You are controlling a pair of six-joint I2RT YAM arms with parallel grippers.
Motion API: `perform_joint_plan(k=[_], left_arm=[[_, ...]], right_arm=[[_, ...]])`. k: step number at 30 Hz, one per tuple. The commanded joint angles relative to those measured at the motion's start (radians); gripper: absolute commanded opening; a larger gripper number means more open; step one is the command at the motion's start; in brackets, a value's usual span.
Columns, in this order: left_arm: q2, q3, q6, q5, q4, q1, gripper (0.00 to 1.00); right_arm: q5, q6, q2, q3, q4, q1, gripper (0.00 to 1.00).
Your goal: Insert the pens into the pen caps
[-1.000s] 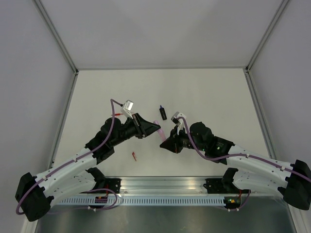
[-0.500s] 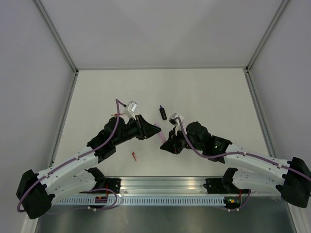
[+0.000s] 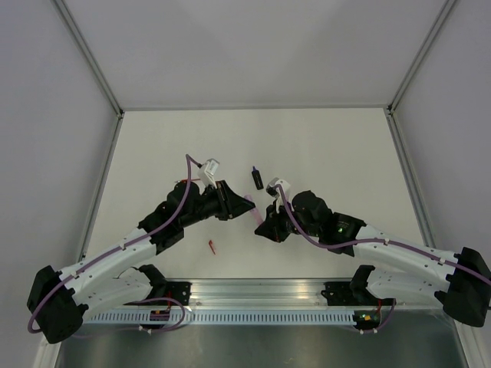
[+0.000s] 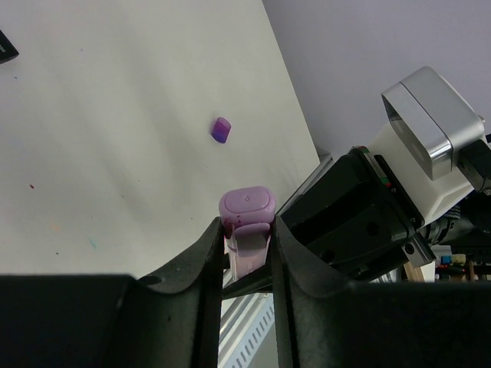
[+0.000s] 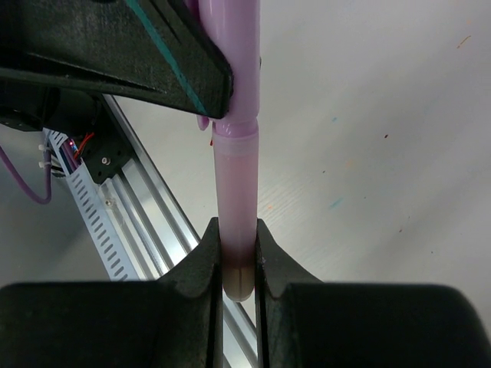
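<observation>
The two arms had moved closer over the middle of the table (image 3: 330, 146). The left gripper (image 4: 247, 230) pinched the marker (image 5: 234, 176) by its lilac end, the right gripper (image 5: 235, 230) by its pink end, so both parts looked pushed together. The red cap (image 3: 211, 245) lay near, untouched.

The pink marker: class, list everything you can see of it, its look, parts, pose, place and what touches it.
The pink marker has a slim, pale pink, translucent, plastic-looking barrel that meets a slightly wider lilac section at a ridge. That section's end face is flat and rounded-rectangular. The marker is held above the table, bridging the two arms. The right gripper clamps the barrel near its cream-coloured tail, and the left gripper clamps the lilac section. Nothing else touches it.
</observation>
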Motion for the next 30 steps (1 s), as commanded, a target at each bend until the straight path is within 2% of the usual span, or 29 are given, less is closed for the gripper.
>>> perform_joint_plan(k=[1, 11, 15, 18, 19, 20, 24, 30], left_arm=[[-0.010, 0.005, 0.004, 0.134, -0.083, -0.012, 0.30], [-0.110, 0.022, 0.015, 0.129, -0.098, -0.014, 0.69], [-0.160, 0.033, 0.078, 0.168, -0.083, -0.014, 0.75], [-0.223, 0.005, 0.131, 0.201, 0.008, -0.014, 0.80], [-0.242, -0.006, 0.142, 0.202, 0.032, -0.012, 0.84], [-0.260, -0.021, 0.152, 0.188, 0.046, -0.014, 0.95], [-0.320, -0.038, 0.185, 0.114, 0.068, -0.014, 1.00], [-0.286, -0.009, 0.202, 0.110, 0.129, -0.012, 1.00]], right_arm=[[0.035, -0.023, -0.007, 0.071, 0.117, -0.006, 0.00], [-0.037, -0.022, -0.066, 0.038, 0.152, -0.006, 0.00], [-0.103, -0.009, -0.105, 0.013, 0.170, -0.008, 0.00], [-0.164, 0.015, -0.129, -0.002, 0.186, -0.006, 0.00], [-0.178, 0.021, -0.135, -0.010, 0.190, -0.008, 0.00], [-0.193, 0.029, -0.141, -0.015, 0.204, -0.006, 0.00], [-0.304, 0.066, -0.160, -0.029, 0.242, -0.006, 0.00], [-0.368, 0.101, -0.172, -0.045, 0.291, -0.003, 0.00]])
